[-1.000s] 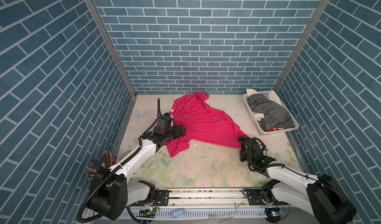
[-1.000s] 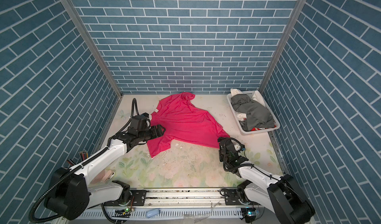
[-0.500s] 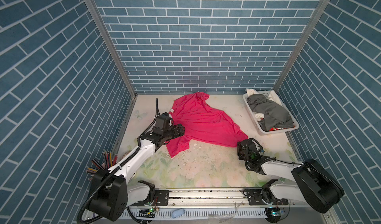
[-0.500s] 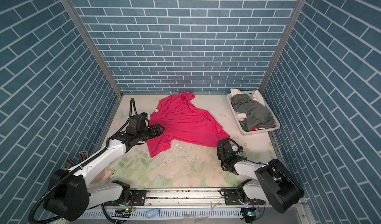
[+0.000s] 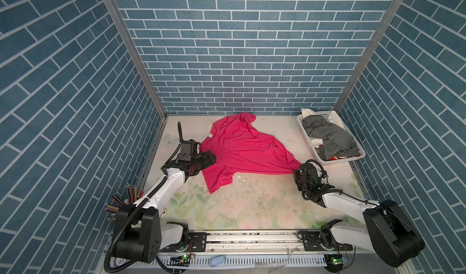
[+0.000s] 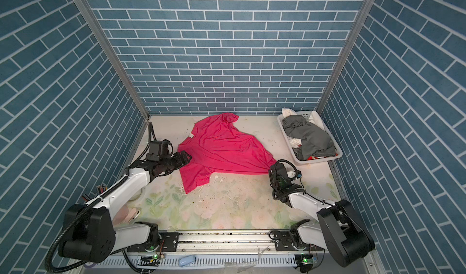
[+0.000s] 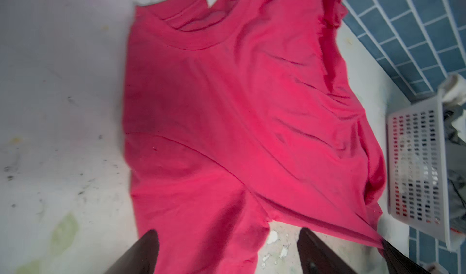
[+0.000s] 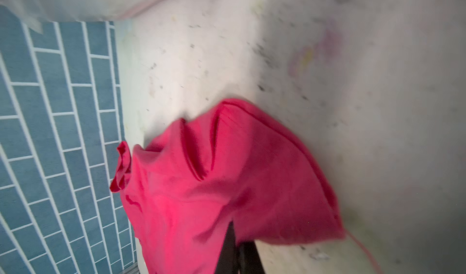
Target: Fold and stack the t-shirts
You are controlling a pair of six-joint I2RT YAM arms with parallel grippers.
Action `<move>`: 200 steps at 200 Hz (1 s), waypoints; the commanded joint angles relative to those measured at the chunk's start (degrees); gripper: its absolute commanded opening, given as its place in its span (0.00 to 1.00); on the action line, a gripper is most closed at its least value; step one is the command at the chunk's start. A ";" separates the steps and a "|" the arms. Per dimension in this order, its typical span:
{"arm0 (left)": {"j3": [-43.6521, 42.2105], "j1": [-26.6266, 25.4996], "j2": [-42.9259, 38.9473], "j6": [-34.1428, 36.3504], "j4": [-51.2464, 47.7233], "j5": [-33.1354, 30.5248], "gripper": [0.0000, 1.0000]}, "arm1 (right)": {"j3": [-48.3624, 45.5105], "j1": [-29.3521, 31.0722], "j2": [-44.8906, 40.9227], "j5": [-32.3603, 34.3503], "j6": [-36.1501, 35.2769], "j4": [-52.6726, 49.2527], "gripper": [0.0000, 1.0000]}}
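Observation:
The pink t-shirt (image 5: 244,146) (image 6: 222,146) lies spread and wrinkled on the table, its white neck tag facing the left wall. My left gripper (image 5: 213,158) (image 6: 187,156) hovers open at the shirt's left shoulder; in the left wrist view the sleeve (image 7: 201,222) lies between its dark fingers (image 7: 148,242). My right gripper (image 5: 297,172) (image 6: 271,170) is shut on the shirt's bottom corner at the right, and the cloth (image 8: 227,184) bunches over its jaws (image 8: 235,235). Grey (image 5: 327,136), white (image 5: 307,112) and red (image 5: 335,156) t-shirts are piled in the basket.
The white slotted basket (image 5: 340,160) (image 6: 320,162) (image 7: 416,164) stands at the back right by the wall. A cup of coloured pencils (image 5: 126,199) sits at the front left. White crumbs (image 5: 239,178) dot the floral tabletop near the sleeve. Brick-patterned walls close in three sides.
My right gripper has closed on the pink t-shirt's bottom corner, and its arm has shifted slightly. The left gripper stays open and has edged slightly towards the left wall.

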 commanded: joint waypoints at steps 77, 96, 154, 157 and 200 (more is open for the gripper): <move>-6.52 3.56 7.30 -4.36 2.74 2.00 0.79 | 3.85 -4.60 4.55 -8.36 -13.42 1.90 0.00; -5.73 3.17 9.97 -4.05 3.79 3.17 0.72 | 3.62 -5.14 4.43 -9.18 -13.71 2.17 0.00; -5.09 2.34 16.46 -2.74 4.50 -1.10 0.56 | 2.99 -6.60 2.99 -9.41 -14.28 2.37 0.00; -5.00 2.16 16.73 -2.81 4.68 -0.90 0.54 | 3.00 -6.67 3.08 -9.54 -14.34 2.42 0.00; -4.96 0.96 17.85 -2.58 4.20 -5.58 0.43 | 2.70 -7.39 2.76 -10.13 -14.17 2.93 0.00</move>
